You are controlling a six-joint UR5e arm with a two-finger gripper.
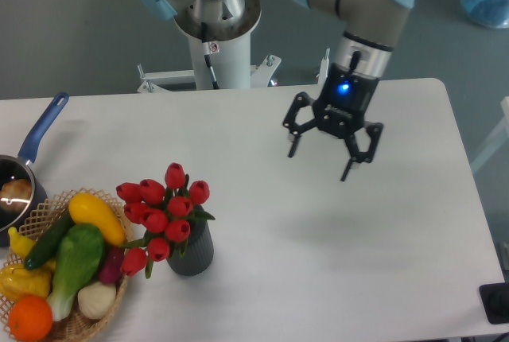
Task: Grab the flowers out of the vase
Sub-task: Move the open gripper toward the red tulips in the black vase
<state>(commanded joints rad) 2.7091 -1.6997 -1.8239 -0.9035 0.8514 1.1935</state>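
The hand (320, 157) hangs above the middle of the white surface (382, 231), fingers spread wide apart and nothing between them. It is tilted a little, its blue light glowing on the wrist. The red tulips (163, 205) sit in the dark grey ribbed vase (193, 253), down at the front left, well apart from the hand. So nothing is grasped yet, and the bunch leans out over the vase's left rim, buds fanned, green leaves poking out beside them.

Just beside the vase on the left stands the wicker basket (118, 301) with its yellow squash (95, 216), green vegetables and an orange (30, 318); one low tulip bud hangs right against the basket's edge. Behind that, a blue-handled saucepan (40, 131) at the far left.

As for progress: early days, I'd say. The approach is what's in hand; reaching the bunch, lowering over it, closing on the stems and lifting clear all remain. The tight spot will be that basket side, where the produce crowds the flowers, so coming in from the open right or from above looks the safer line.
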